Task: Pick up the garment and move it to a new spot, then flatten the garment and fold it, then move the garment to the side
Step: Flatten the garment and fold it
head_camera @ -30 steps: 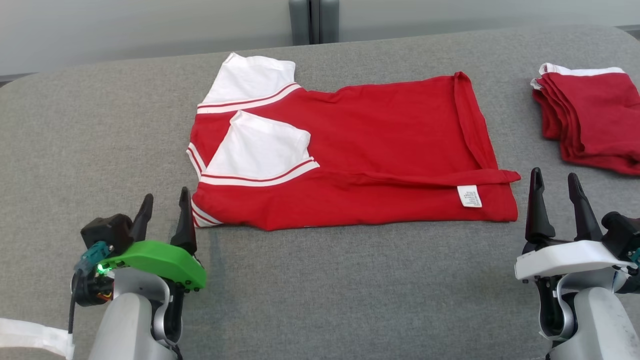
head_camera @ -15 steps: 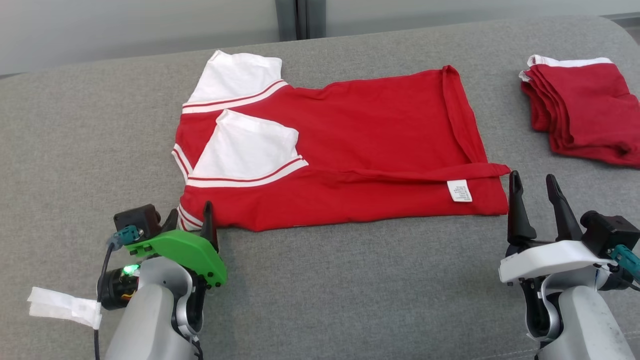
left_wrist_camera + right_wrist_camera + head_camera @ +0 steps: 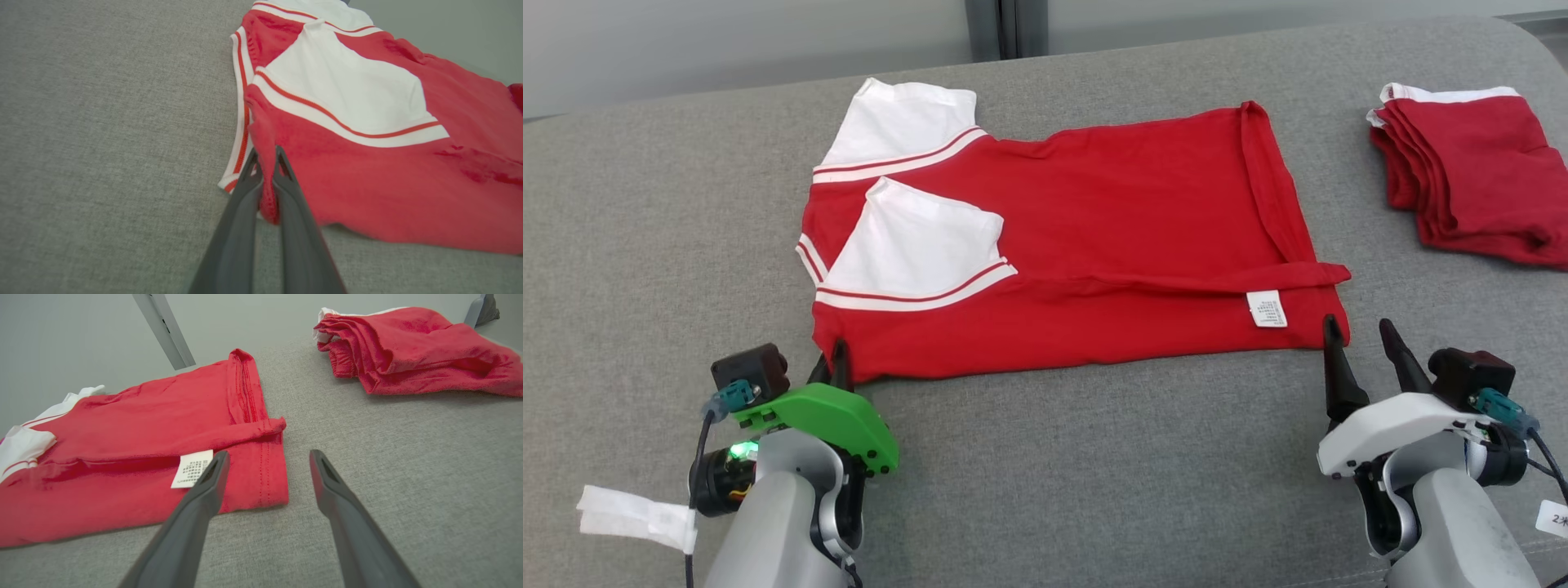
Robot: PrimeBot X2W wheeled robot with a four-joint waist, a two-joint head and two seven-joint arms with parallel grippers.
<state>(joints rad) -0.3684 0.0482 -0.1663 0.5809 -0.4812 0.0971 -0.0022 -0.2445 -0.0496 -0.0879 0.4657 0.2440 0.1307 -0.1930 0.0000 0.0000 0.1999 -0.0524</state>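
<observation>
I was mid-fold: the half-folded red T-shirt [image 3: 1111, 220] lay flat on the grey table [image 3: 1045, 457]. My left gripper [image 3: 836, 359] was pinched shut on the shirt's near collar-end corner. My right gripper [image 3: 1358, 327] gaped empty at its near hem corner. Next, I judged, the right had to close there.

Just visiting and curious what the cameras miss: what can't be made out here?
Care label print: too small in the head view; right gripper covers its corner in the right wrist view.
Folded red pile: cut off by the head view's right edge.
How many garment layers the left gripper pinches: hidden between its fingers, left wrist view.
</observation>
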